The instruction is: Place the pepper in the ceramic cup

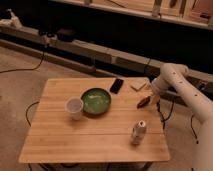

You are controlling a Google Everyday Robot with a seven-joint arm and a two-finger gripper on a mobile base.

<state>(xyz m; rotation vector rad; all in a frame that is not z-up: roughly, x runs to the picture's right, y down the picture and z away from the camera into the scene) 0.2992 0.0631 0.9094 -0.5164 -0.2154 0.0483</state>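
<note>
To the right of the wide green bowl [96, 101], near the right edge of the light wooden table [60, 145], lies the small slender dark-red chili pepper [144, 102]. The end effector [151, 95] of the white robot arm [172, 80] hangs right at the pepper's end, on the side away from the bowl. Whether the end effector is apart, together or clamped on the pepper cannot be told. The small plain white ceramic cup [74, 107] stands upright just left of the bowl, and nothing red shows in it. A silver metal can [138, 132] stands in front of the bowl and to its right. A flat black rectangular object [116, 85] and a pale tan block [138, 85] lie behind the bowl, to its right. By my judgement the task is at its start. The pepper is not yet in the cup. A sure grasp, the carry past the bowl and the release over the cup are all left to do.
</note>
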